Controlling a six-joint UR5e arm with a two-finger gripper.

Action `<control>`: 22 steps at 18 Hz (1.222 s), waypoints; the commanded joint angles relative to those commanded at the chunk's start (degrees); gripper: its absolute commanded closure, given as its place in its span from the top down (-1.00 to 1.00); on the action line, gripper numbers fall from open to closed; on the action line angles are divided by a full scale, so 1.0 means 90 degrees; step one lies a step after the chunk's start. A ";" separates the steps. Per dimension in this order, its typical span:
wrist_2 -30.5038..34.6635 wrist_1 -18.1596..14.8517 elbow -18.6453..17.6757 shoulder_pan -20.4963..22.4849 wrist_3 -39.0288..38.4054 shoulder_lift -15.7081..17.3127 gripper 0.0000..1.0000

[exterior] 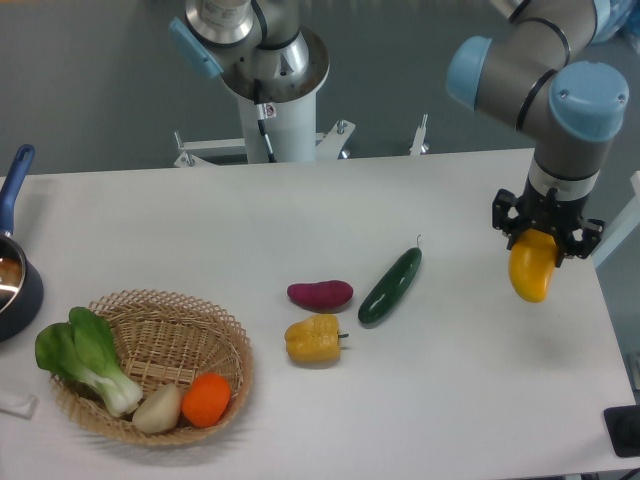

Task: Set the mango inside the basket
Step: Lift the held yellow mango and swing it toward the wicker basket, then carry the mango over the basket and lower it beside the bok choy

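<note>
The mango is a smooth yellow fruit shading to orange at its top. It hangs in my gripper at the right of the table, lifted above the surface. The gripper is shut on its upper end. The basket is a shallow round wicker one at the front left, far from the gripper. It holds a bok choy, a small pale vegetable and a round orange.
A purple sweet potato, a yellow bell pepper and a green cucumber lie mid-table between gripper and basket. A dark pot with a blue handle stands at the left edge. The robot base is behind the table.
</note>
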 joint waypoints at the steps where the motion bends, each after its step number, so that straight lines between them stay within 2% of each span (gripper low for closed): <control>1: 0.0000 0.0000 -0.0010 -0.0010 0.0000 0.0000 -0.91; 6: -0.0049 0.0000 -0.0010 -0.0126 -0.0175 0.0019 -0.90; 10: -0.0117 0.0010 -0.0010 -0.0585 -0.0449 0.0058 -0.91; 14: -0.1218 0.0244 -0.0049 -0.0791 -0.0654 0.0204 -0.91; 18: -0.1299 0.0273 -0.0049 -0.1356 -0.1385 0.0205 -0.91; 19: -0.1299 0.0360 -0.0078 -0.1541 -0.1590 0.0195 -0.91; 22: -0.1328 0.1131 -0.0225 -0.2273 -0.2176 0.0137 -0.90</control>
